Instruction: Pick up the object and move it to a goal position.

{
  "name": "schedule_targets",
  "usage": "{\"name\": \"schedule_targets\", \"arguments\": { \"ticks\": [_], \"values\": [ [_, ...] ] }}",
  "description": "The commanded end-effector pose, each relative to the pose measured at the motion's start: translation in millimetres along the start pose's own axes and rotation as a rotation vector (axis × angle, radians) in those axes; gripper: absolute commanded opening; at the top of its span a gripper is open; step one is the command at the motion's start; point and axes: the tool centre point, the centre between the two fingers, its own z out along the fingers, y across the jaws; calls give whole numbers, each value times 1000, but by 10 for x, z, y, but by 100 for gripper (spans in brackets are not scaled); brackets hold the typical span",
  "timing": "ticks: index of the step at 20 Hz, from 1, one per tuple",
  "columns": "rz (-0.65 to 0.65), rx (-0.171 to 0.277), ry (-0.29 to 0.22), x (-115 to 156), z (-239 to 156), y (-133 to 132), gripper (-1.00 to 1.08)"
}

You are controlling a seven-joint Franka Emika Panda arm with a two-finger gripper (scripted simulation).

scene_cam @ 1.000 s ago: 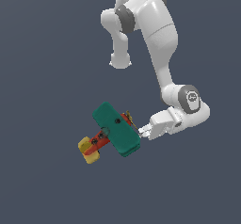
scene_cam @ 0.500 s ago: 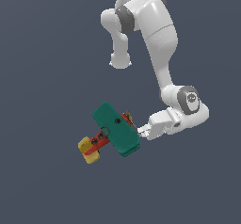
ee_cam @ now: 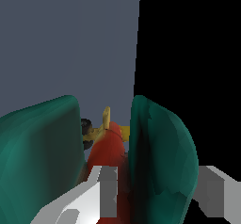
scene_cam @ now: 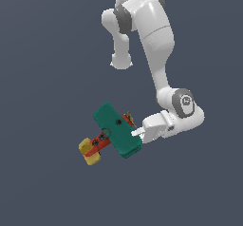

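Tool point(ee_cam: 155, 190) — fingers astride one teal wing of the toy biplane point(scene_cam: 114, 131) — not yet gripping it.

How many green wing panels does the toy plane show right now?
2. In the wrist view, one wing sits on one side of the red body and the other wing opposite. The tool straddles the second wing, one finger between the wings.

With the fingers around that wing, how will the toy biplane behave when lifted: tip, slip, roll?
The toy biplane looks rigid, so it probably won't flex. The gripper straddles one rounded teal wing, off to the side of the red body, so it may tilt or pivot. The smooth wing could slip. Its small wheels suggest that it may roll if pushed.
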Motion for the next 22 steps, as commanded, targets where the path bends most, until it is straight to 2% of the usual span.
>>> {"name": "schedule_targets", "arguments": {
  "ticks": [1, 2, 3, 15, 22],
  "values": [
    [0, 0, 0, -2, 63, -1, 28],
    [0, 0, 0, -3, 67, -1, 28],
    [0, 0, 0, -3, 67, -1, -100],
    [0, 2, 3, -1, 43, -6, -100],
    [-1, 3, 3, -79, -108, 153, -100]
  ]
}}
